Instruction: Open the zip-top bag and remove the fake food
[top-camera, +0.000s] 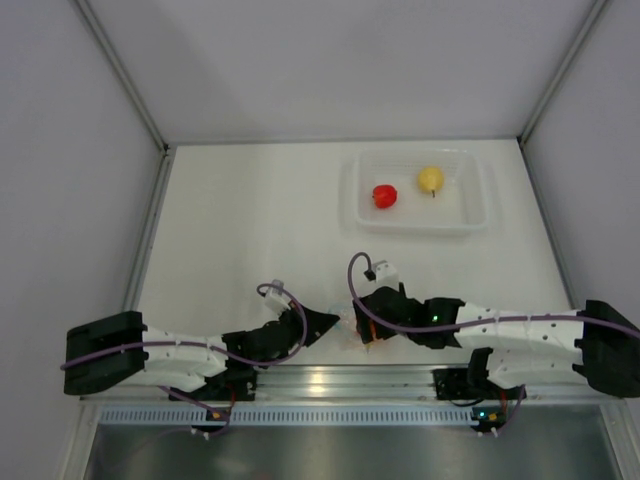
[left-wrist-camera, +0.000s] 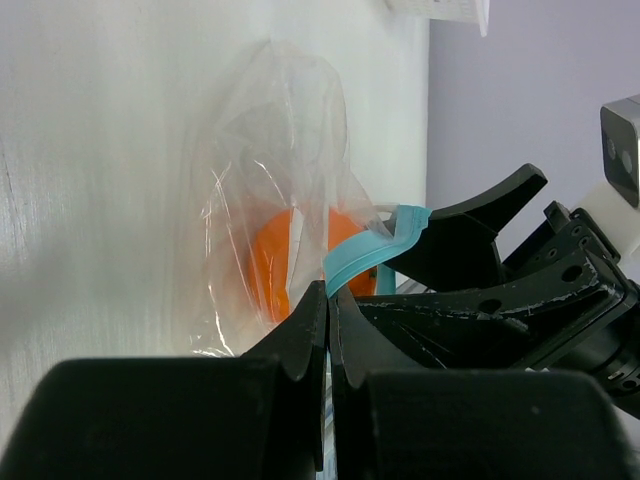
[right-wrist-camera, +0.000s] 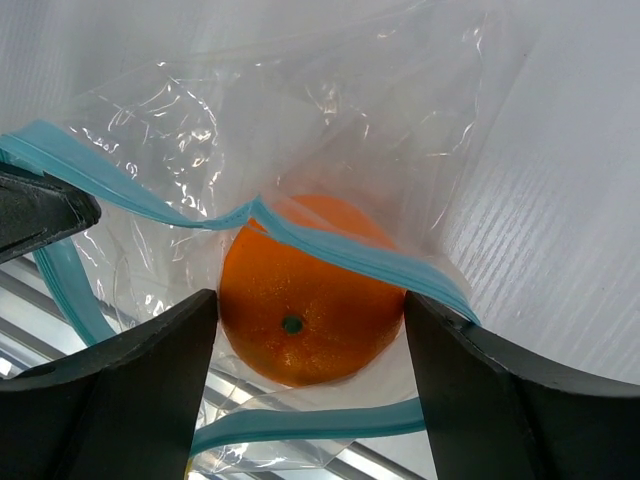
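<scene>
The zip-top bag (left-wrist-camera: 270, 150) is a clear crinkly pouch with a light blue zip strip (left-wrist-camera: 365, 255). It lies near the table's front edge between my two grippers, its mouth open. My left gripper (left-wrist-camera: 330, 298) is shut on the bag's edge just below the strip. My right gripper (right-wrist-camera: 310, 325) reaches into the open mouth, and its fingers (right-wrist-camera: 150, 380) press both sides of the orange fruit (right-wrist-camera: 305, 300). The red fruit (top-camera: 385, 196) and the yellow pear-shaped fruit (top-camera: 431, 180) lie in the tray. In the top view the left gripper (top-camera: 318, 324) and right gripper (top-camera: 362, 328) meet at the bag (top-camera: 345, 322).
A clear rigid tray (top-camera: 470, 215) stands at the back right of the white table. A metal rail (top-camera: 330, 382) runs along the front edge by the arm bases. Grey walls close in both sides and the back.
</scene>
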